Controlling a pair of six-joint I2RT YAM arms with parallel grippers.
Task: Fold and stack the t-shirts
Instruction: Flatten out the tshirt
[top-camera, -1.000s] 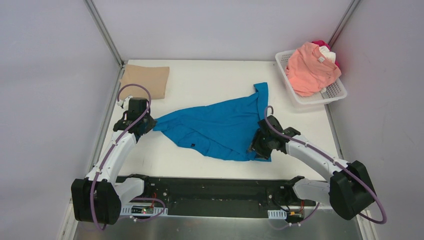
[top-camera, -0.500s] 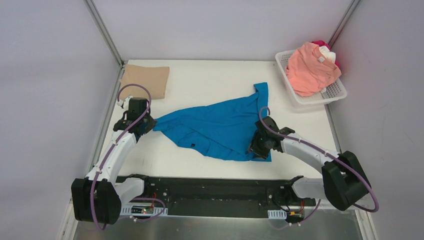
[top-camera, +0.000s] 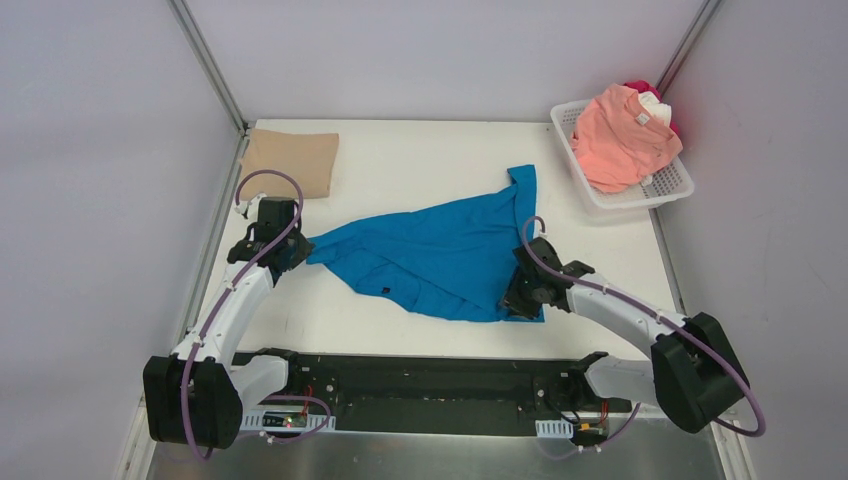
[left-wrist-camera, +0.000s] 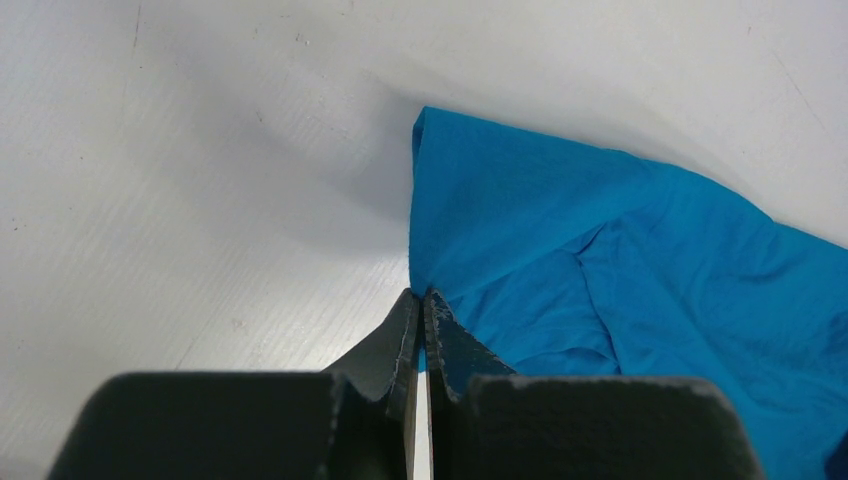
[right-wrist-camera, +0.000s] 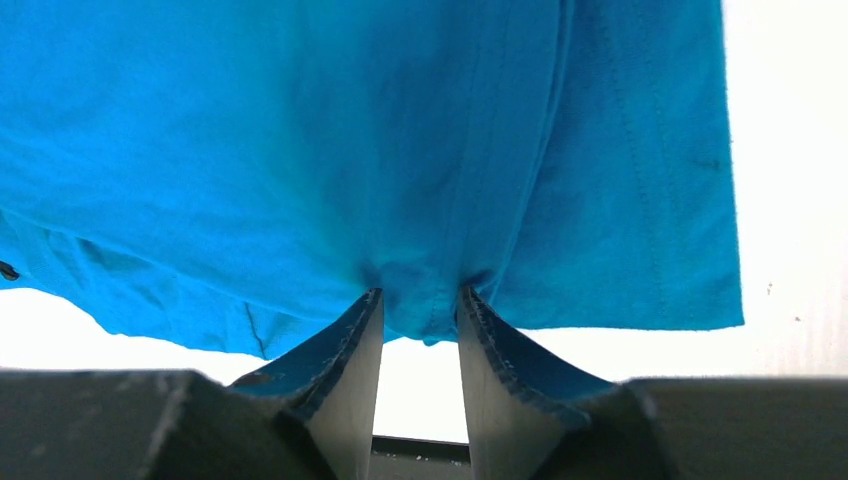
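Observation:
A bright blue t-shirt (top-camera: 440, 250) lies spread and rumpled across the middle of the table. My left gripper (top-camera: 297, 250) is shut on its left corner, and the left wrist view shows that corner (left-wrist-camera: 450, 200) pinched between the closed tips (left-wrist-camera: 421, 295). My right gripper (top-camera: 512, 298) is at the near right hem. In the right wrist view (right-wrist-camera: 420, 300) its narrowly parted jaws are closing on a bunched fold of the blue cloth (right-wrist-camera: 300, 150). A folded tan t-shirt (top-camera: 290, 160) lies at the far left.
A white lattice basket (top-camera: 572, 155) stands at the far right corner, holding a salmon-pink shirt (top-camera: 625, 135) over a white one (top-camera: 655, 108) and a red one (top-camera: 640, 88). Walls and metal posts close in the table on three sides.
The right arm moved slightly down, with its gripper staying at the near right hem. The left arm and the shirt have not visibly moved.

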